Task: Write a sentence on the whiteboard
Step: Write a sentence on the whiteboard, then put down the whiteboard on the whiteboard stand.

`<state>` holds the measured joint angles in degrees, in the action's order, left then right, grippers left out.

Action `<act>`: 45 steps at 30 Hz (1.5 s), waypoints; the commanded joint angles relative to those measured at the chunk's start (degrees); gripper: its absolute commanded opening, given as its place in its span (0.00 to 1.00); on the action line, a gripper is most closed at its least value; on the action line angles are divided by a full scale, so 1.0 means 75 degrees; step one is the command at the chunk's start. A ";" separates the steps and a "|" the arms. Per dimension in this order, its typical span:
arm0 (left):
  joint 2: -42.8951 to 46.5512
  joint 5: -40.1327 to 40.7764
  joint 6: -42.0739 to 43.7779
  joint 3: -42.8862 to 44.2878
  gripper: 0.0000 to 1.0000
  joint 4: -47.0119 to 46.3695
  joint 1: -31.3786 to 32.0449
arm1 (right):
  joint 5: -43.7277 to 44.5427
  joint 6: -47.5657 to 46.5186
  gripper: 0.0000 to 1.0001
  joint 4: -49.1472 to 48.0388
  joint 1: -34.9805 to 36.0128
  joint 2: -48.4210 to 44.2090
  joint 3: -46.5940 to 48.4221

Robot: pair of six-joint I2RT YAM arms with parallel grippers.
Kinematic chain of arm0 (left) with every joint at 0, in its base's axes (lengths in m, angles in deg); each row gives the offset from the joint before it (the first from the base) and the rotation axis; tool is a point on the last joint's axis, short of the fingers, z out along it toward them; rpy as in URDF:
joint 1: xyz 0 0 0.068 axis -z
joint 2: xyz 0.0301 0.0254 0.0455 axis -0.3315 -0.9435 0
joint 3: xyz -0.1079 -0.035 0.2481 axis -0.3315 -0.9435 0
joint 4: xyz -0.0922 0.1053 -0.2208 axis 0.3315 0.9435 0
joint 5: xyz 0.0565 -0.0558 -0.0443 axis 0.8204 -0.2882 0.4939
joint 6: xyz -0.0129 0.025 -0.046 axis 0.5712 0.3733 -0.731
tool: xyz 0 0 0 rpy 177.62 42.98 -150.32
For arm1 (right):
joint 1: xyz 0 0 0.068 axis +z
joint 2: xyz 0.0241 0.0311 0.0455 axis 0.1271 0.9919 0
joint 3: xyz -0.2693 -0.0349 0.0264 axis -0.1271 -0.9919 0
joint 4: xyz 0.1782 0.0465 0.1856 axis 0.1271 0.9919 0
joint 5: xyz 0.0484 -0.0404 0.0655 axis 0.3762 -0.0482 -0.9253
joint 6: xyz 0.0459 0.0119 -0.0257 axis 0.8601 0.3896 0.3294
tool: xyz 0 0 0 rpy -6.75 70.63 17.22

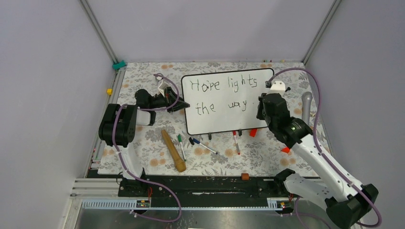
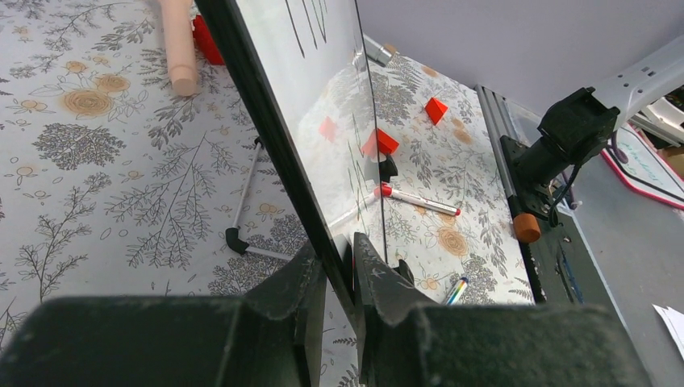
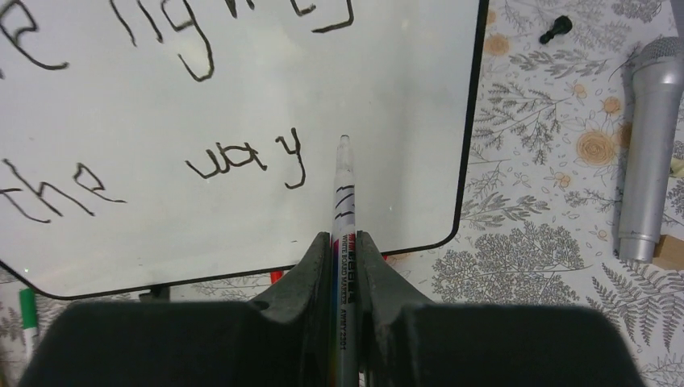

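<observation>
The right pincer (image 3: pixel 344 250) clamps the marker (image 3: pixel 343 193), long axis toward twelve o'clock, its tip just three o'clock of where the sentence (image 3: pixel 214 171) ends. The left pincer (image 2: pixel 339 270) pinches the whiteboard (image 2: pixel 323 89) at nine o'clock.

The whiteboard (image 1: pixel 228 102) stands mid-scene, the sentence (image 1: pixel 222 86) on it in two lines. The left gripper (image 2: pixel 340 266) sits astride the whiteboard's left edge. Over its right part is the right gripper (image 3: pixel 344 246) with a marker (image 3: pixel 344 185). Right of the whiteboard lies a microphone (image 1: pixel 306 107), and before it a wooden rod (image 1: pixel 173 150) and pens (image 1: pixel 203 145)
</observation>
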<state>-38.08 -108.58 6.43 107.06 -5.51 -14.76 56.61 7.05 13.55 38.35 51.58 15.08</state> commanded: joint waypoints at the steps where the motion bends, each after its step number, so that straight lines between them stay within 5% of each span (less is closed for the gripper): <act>1: -0.0097 -0.0107 0.0390 0.0438 0.00 -0.0884 -0.0098 | -0.0225 0.0022 0.00 0.0135 -0.0039 -0.0540 -0.0159; 7: -0.0223 -0.0217 0.0221 0.0613 0.00 -0.0891 -0.0112 | -0.0684 0.0146 0.00 0.0125 -0.0041 -0.0674 -0.0168; 11: -0.0121 -0.0067 0.0337 0.0466 0.14 -0.0887 -0.0115 | -0.0768 0.0145 0.00 0.0130 -0.0038 -0.0706 -0.0170; 22: -0.0192 0.0046 0.0210 0.0548 0.32 -0.0895 -0.0168 | -0.0797 0.0099 0.00 0.0123 -0.0038 -0.0959 -0.0230; 32: -0.0134 0.0212 0.0273 0.0422 0.37 -0.0891 -0.0217 | -0.0832 0.0106 0.00 0.0105 -0.0039 -0.0988 -0.0247; 45: 0.0159 0.1475 0.0442 -0.0237 0.52 -0.0897 -0.0566 | -0.0906 0.0112 0.00 0.0078 -0.0038 -0.0962 -0.0234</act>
<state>-39.59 -101.58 8.24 106.47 -8.48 -18.23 50.95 7.64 14.25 38.30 44.96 13.26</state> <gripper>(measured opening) 0.503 0.156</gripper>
